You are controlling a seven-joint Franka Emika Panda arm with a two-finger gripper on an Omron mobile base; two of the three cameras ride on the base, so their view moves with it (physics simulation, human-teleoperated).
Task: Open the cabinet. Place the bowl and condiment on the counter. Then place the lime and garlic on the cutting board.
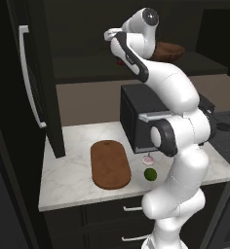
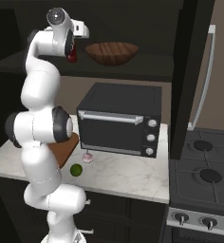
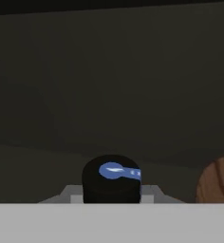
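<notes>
The cabinet (image 1: pixel 39 73) stands open, its doors swung wide. On its shelf rests the brown wooden bowl (image 1: pixel 168 50) (image 2: pixel 111 52) (image 3: pixel 218 182). Left of the bowl, my gripper (image 2: pixel 72 47) (image 3: pixel 111 194) is shut on the red condiment (image 2: pixel 72 57) (image 1: pixel 120 62), whose black cap (image 3: pixel 111 179) sits between the fingers. I cannot tell whether the bottle still touches the shelf. On the counter (image 1: pixel 73 165) (image 2: pixel 128 173) lie the cutting board (image 1: pixel 109 164) (image 2: pixel 64 147), the lime (image 1: pixel 150 174) (image 2: pixel 76 170) and the garlic (image 1: pixel 148 159) (image 2: pixel 87 157), both beside the board.
A black toaster oven (image 1: pixel 136 116) (image 2: pixel 121 118) stands on the counter under the shelf, behind the garlic. A gas stove (image 2: pixel 204 175) adjoins the counter on the right. The right cabinet door (image 2: pixel 190 71) hangs open above the stove's edge.
</notes>
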